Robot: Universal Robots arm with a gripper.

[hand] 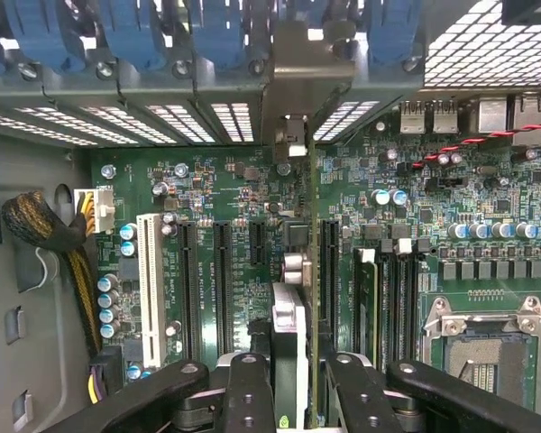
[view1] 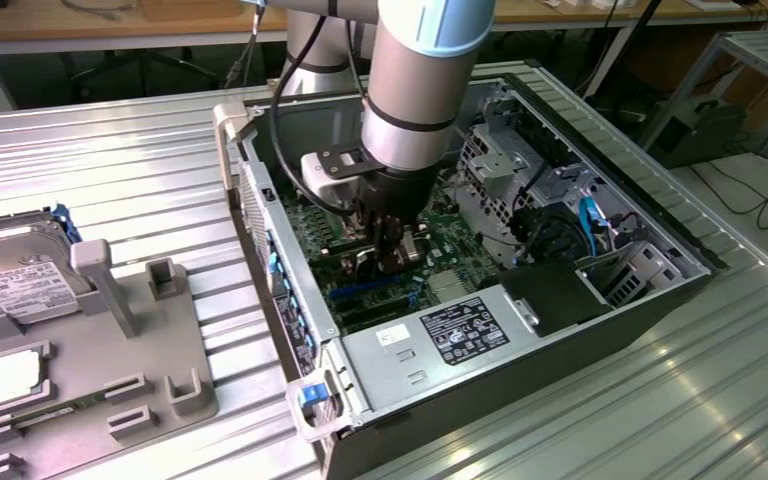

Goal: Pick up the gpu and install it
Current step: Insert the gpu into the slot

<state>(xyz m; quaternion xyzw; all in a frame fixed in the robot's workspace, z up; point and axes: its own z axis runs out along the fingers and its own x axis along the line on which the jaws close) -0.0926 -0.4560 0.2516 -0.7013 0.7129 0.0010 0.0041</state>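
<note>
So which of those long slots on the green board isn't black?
The slot closest to the braided cable bundle. It alone is white; the other long slots next to it are all black.

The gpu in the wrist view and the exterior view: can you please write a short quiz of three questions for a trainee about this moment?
1. True or false: the claw grips the gpu inside the open computer case.
2. Choose one. The hard drive is:
A. at the grey tray, on the exterior view's left of the case
B. inside the case
C. in the claw
3. Fill in: in the wrist view the gpu stands edge-on over the green ______.

Key: 1 true; 2 A; 3 motherboard.
</note>
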